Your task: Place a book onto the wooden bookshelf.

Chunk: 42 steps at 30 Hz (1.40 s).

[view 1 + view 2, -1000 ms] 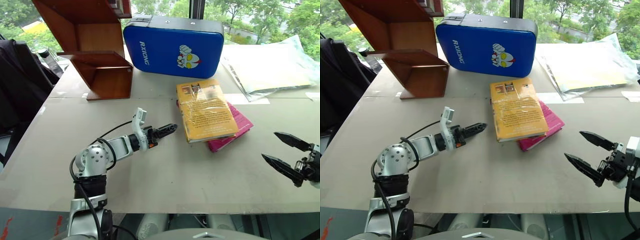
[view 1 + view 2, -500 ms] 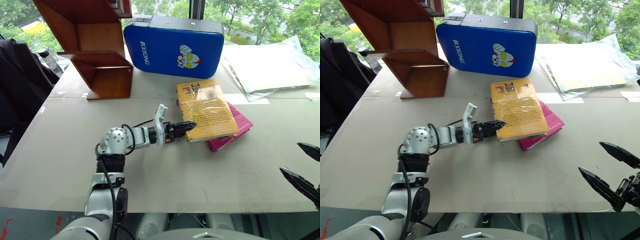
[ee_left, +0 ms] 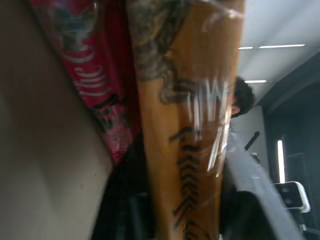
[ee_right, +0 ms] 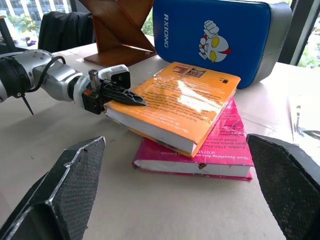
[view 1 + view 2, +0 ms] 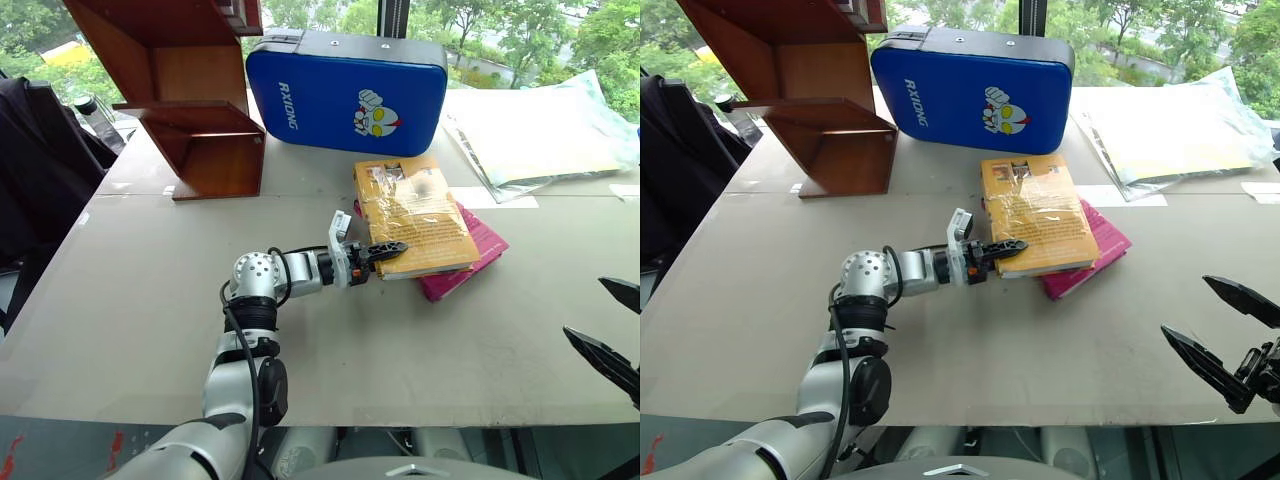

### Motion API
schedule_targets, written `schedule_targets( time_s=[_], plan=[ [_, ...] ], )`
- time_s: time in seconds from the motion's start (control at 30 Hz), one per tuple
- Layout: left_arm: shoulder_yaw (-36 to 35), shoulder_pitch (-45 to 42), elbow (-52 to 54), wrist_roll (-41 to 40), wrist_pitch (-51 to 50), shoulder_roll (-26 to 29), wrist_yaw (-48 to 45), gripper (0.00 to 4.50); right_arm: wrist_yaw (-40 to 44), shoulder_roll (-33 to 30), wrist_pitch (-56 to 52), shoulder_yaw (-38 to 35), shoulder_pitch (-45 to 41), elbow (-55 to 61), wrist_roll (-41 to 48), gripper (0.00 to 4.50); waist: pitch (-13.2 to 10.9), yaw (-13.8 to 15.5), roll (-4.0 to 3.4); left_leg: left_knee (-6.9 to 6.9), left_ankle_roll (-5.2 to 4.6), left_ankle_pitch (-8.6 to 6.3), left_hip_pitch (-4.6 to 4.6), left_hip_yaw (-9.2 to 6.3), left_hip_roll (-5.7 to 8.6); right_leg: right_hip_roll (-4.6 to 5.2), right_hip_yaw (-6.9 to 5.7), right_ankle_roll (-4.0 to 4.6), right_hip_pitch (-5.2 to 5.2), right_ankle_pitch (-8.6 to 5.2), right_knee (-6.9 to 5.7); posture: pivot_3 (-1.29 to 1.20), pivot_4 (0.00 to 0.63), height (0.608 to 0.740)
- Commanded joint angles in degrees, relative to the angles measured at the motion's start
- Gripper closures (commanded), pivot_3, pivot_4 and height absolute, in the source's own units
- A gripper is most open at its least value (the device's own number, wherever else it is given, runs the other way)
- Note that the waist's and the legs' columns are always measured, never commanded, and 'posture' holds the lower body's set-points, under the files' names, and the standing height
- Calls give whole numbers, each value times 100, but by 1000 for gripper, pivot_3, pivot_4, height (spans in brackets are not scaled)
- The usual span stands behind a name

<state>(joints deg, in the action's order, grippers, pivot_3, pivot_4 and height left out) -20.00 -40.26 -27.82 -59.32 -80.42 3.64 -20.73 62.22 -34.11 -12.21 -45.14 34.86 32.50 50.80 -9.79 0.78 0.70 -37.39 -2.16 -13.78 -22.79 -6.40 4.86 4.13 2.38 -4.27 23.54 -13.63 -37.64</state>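
fingers of the left gripper (image 5: pixel 1006 246) were pinched shut on the near corner of the yellow-orange plastic-wrapped book (image 5: pixel 1035 212), which lay atop the pink book (image 5: pixel 1090 252). glossy wrap and so shallow a bite could let it slip or drag the pink one. its forearm lay level, reaching rightward. the right gripper (image 5: pixel 1220 335) hung open, well apart. the reddish-brown wooden bookshelf (image 5: pixel 825 120) stood far left.

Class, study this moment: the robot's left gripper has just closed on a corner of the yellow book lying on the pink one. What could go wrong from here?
1. The left gripper pinches only a near corner of the book; its glossy wrap could let it slip or sag when lifted.
2. The pink book underneath might be dragged along.
3. The wooden bookshelf stands far off beside the blue case, so the book could swing into either.
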Motion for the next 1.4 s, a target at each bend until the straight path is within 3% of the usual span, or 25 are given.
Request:
schedule_targets(
  time_s=[0.03, 0.13, 0.2, 0.33, 0.47, 0.6, 0.7, 0.93, 1.07, 1.4],
  plan=[
    [-121, 33, 601, -274, -150, 50, -181, 4451, 150, -21, 162, -45, -27, -11, 8, 0, -1, -1, 1, 0, 1, 0, 0, 0, 0, 0, 0, 0, 0, 0, 0, 0, 150, 740],
    [596, 258, 2541, -200, 440, 604, -1232, 4451, 214, -32, 180, -23, -127, -117, 34, 0, -15, -24, 17, 1, 7, 1, -2, 0, -2, 0, 2, 1, 2, 1, 0, 0, 150, 740],
    [952, 310, 3460, 189, 1271, 1067, -1866, 4451, 195, -56, 159, 14, -253, -171, 92, 0, -27, -19, 29, 9, 66, 8, -5, 2, -7, -2, 3, 6, 8, 3, 1, 0, 150, 740],
    [1564, 145, 4306, 1847, 3836, 2342, -3238, 4451, 101, -158, 27, 195, -692, -296, 272, 0, -24, 11, 24, 10, 71, 10, 0, 6, -6, 0, 5, 8, 3, 3, 6, 0, 150, 740],
    [2050, -182, 3619, 3977, 6871, 3440, -3806, 4451, 16, -335, -197, 477, -1303, -465, 468, 0, -24, 19, 23, 12, 65, 7, 3, 15, -6, 0, 10, 41, -1, -5, 15, 0, 150, 740],
    [1999, -1250, 1910, 5847, 9600, 4565, -3176, 4451, -315, -565, -624, 1049, -2559, -707, 827, 0, -44, -32, 45, 13, 18, 11, -4, 13, -9, -2, 7, 55, 6, 7, 21, 0, 150, 740],
    [2208, -1939, 886, 6999, 10940, 5441, -2719, 4451, -606, -636, -937, 1604, -3574, -811, 949, 0, -53, -53, 51, 22, 16, 10, 0, 14, -20, -4, -2, 30, 11, 22, 29, 0, 150, 740],
    [2539, -2481, -224, 8195, 11548, 6465, -2534, 4451, -1036, -232, -1359, 2481, -5222, -1126, 1187, 0, -55, -17, 49, 58, 40, 26, -28, 5, -9, -6, -26, 25, 35, 23, 64, 0, 150, 740],
    [2588, -2257, -538, 8590, 11302, 6822, -2362, 4451, -1415, -41, -1381, 2912, -5717, -1376, 642, 0, -55, -28, 50, 29, 40, 26, -93, -6, -4, -9, -45, 19, 81, 22, 60, 0, 150, 740],
    [2753, -2420, -1250, 9149, 11079, 6791, -1765, 4451, -1897, 20, -1488, 3117, -6055, -1377, 68, 0, -57, -63, 53, -4, 15, 14, -104, -12, 6, -6, -64, 17, 115, 25, -31, 0, 150, 740]
  ],
)
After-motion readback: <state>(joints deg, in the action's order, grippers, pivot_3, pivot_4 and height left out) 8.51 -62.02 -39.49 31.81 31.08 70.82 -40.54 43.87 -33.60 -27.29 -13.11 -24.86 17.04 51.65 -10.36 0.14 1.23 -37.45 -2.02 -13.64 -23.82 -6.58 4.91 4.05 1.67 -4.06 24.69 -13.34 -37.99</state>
